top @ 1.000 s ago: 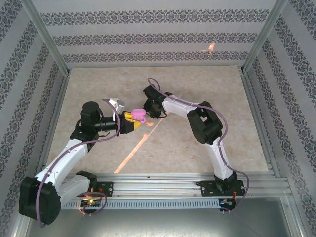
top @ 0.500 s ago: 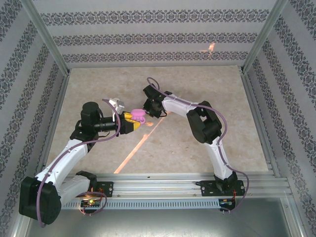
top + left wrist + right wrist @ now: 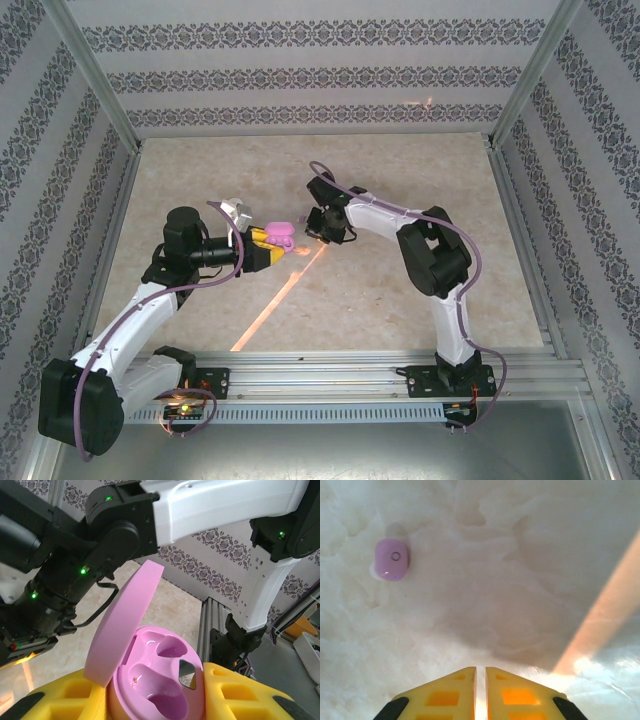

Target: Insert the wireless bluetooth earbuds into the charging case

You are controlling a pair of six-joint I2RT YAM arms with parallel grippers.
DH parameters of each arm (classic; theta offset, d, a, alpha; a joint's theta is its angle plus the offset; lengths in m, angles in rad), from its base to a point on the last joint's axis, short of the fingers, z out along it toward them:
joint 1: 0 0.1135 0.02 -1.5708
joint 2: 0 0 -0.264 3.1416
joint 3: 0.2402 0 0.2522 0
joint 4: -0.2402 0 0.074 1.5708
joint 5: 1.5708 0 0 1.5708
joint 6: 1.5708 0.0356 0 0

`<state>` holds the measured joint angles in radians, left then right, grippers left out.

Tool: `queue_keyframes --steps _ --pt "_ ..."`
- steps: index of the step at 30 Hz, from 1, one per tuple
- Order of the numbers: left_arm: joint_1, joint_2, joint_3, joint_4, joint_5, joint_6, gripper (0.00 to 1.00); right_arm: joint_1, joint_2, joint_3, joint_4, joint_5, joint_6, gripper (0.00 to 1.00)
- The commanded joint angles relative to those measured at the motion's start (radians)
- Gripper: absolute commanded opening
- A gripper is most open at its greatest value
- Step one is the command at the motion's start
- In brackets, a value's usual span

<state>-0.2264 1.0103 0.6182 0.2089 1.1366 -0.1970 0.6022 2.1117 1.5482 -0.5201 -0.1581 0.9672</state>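
From above, the left gripper (image 3: 268,247) pinches the open case (image 3: 279,233), with the right gripper (image 3: 318,232) at its 3 o'clock. Left wrist: the sockets (image 3: 170,647) look empty. Right wrist: fingers (image 3: 445,697) slightly apart, bare; an earbud (image 3: 392,559) lies at 10 o'clock, likely light and slick, best pinched across its sides.

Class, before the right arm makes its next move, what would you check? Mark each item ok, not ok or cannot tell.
1. Charging case lid open: ok.
2. Case clamped in left gripper: ok.
3. Both wells empty, nothing blocking them: ok.
4. Earbud in right gripper: not ok; it lies on the table, and the jaws are slightly apart with nothing between them.
5. Right gripper lined up with earbud: not ok; the earbud sits off to the upper left in the right wrist view.
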Motion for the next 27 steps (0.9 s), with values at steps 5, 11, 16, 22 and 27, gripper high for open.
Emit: queue_keyframes --steps 5,11,16,22,27 --pt "0.016 0.017 0.013 0.027 0.026 0.021 0.25 -0.028 -0.031 0.058 -0.049 -0.007 -0.06 0.22" --pt "0.016 0.03 0.017 0.034 0.029 0.022 0.25 -0.023 0.07 0.167 -0.052 -0.033 -0.031 0.33" --pt "0.016 0.034 0.017 0.032 0.032 0.025 0.25 -0.013 0.147 0.266 -0.076 -0.031 -0.021 0.34" --pt "0.02 0.039 0.013 0.035 0.036 0.027 0.25 -0.005 0.193 0.324 -0.092 -0.001 -0.018 0.34" --pt "0.022 0.045 0.012 0.041 0.037 0.027 0.25 -0.006 0.21 0.338 -0.095 0.012 -0.018 0.33"
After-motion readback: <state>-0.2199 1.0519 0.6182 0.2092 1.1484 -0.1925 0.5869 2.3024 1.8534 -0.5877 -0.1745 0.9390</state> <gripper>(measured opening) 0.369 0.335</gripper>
